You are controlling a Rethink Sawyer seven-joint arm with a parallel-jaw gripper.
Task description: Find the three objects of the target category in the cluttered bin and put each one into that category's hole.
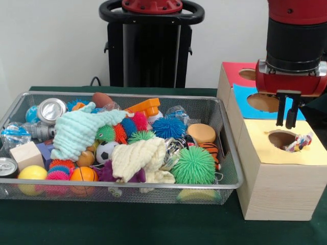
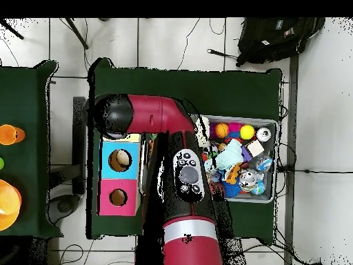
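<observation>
The wire mesh bin (image 1: 232, 153) stands at the left of the front view, full of toys, and it also shows in the overhead view (image 2: 276, 160). My gripper (image 1: 286, 122) hangs just above the round hole (image 1: 280, 139) in the yellow top (image 1: 306, 155) of the near wooden box. Its fingers stand slightly apart and hold nothing. One polka-dot cloth (image 1: 299, 142) lies bunched on the hole's right edge, partly inside it. No other polka-dot cloth shows in the bin. In the overhead view my arm hides the gripper and the yellow box.
A mint-green cloth (image 1: 76, 131) and a cream cloth (image 1: 138, 158) lie on top of the clutter of spiky balls, cans and blocks. The blue-topped box (image 1: 245, 97) (image 2: 120, 160) and the red-topped box (image 1: 232, 71) (image 2: 118, 198) stand behind the yellow one.
</observation>
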